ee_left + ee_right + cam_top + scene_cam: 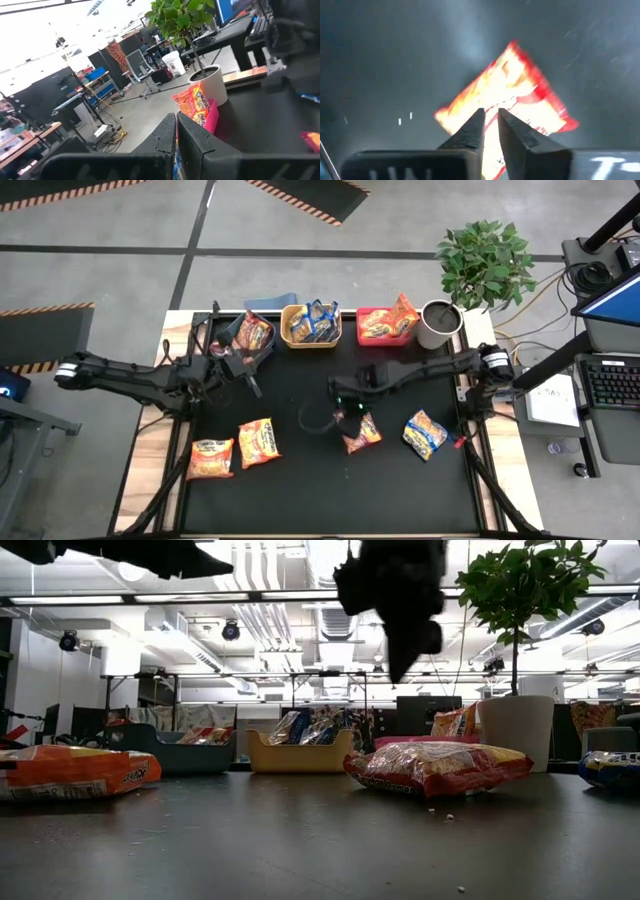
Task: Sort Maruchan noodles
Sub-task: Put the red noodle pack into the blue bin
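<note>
On the black table lie four noodle packets out in the open. A red-trimmed packet sits near the middle, and the right gripper hangs just over it. In the right wrist view its two fingers are almost together with only a thin gap, and the red-trimmed packet lies flat on the table below them, so nothing is held. A blue-trimmed packet lies off to the right. Two orange packets lie side by side on the left.

Along the far edge stand three bins with packets inside: a blue bin, a yellow bin and a red bin. A potted plant stands next to the red bin.

The left gripper is near the blue bin, and its fingers are pressed shut with nothing between them.
</note>
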Tool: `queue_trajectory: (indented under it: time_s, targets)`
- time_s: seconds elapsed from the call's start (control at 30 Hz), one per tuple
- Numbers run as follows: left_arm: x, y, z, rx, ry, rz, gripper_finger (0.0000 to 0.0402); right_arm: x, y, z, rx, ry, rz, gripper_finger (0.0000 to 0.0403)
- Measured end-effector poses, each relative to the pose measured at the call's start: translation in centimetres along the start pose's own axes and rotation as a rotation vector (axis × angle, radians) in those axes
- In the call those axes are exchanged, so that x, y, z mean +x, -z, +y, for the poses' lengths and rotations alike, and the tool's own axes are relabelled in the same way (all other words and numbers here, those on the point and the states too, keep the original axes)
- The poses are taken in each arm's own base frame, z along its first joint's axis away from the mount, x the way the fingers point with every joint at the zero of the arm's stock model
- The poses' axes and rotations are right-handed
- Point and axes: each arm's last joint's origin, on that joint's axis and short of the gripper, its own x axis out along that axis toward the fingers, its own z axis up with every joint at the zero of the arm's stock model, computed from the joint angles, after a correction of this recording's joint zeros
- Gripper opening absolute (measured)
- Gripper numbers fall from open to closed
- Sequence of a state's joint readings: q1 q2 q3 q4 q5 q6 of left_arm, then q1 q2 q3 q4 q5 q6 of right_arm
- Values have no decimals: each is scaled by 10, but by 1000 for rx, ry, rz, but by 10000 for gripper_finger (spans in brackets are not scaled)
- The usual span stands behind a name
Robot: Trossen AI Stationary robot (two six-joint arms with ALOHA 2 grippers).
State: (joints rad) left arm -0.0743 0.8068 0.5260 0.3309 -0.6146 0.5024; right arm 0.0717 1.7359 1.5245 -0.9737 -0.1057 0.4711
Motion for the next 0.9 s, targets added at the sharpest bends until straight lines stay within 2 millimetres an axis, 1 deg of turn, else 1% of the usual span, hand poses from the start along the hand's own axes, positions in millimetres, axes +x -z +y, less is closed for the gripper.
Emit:
queue_trajectory:
  time_s: [0.07,0.13,0.27,0.37,0.43,0.5,0.57,0.63,0.7,0.73,0.8,0.9]
  targets:
    - [1,-3,-1,-12,9,-5,0,8,11,7,-30,7,36,22]
    - [1,-5,-3,-16,18,-9,0,17,21,11,-45,17,75,12]
    - [2,-8,-6,-15,37,-14,0,31,38,13,-49,47,139,9]
    - [2,-11,-8,-17,48,-21,0,42,51,14,-116,61,179,9]
    - [1,-12,-9,-16,55,-22,0,50,56,13,-138,56,179,9]
    - [1,-15,-9,-20,57,-29,0,59,57,11,-141,41,149,9]
    - [1,-16,-9,-24,57,-34,0,67,52,8,-148,34,54,9]
    - [1,-16,-9,-23,57,-33,0,69,36,8,-164,41,-123,9]
    - [1,-16,-9,-23,57,-33,0,65,18,6,-189,21,-290,9]
    - [1,-16,-9,-23,57,-33,0,61,10,5,-207,4,-346,9]
    - [1,-15,-9,-32,62,-24,0,53,1,1,-249,4,-400,9]
    - [1,-11,-11,-55,79,12,0,46,-4,-8,-314,30,-418,9]
